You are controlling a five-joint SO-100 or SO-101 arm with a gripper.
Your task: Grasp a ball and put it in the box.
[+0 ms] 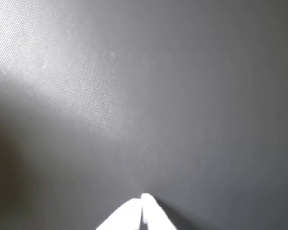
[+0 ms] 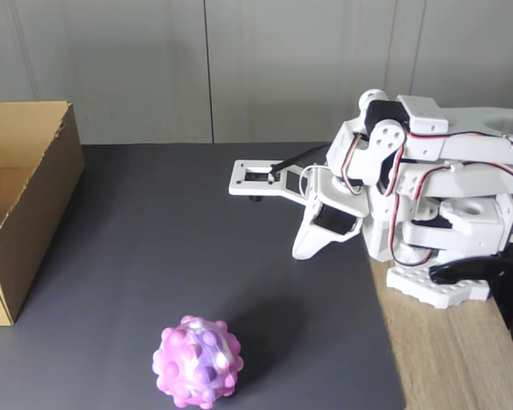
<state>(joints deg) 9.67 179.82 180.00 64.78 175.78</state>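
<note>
Resting with fingers together, the gripper (image 2: 301, 248) must open wide, or the bumpy ball (image 2: 198, 362) near the mat's (image 2: 154, 239) front edge may slip away.

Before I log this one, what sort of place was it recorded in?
Probably a home or hobby desk: a small white arm sits on a wooden tabletop, beside a dark mat holding a cardboard box and a bumpy pink ball.
</note>
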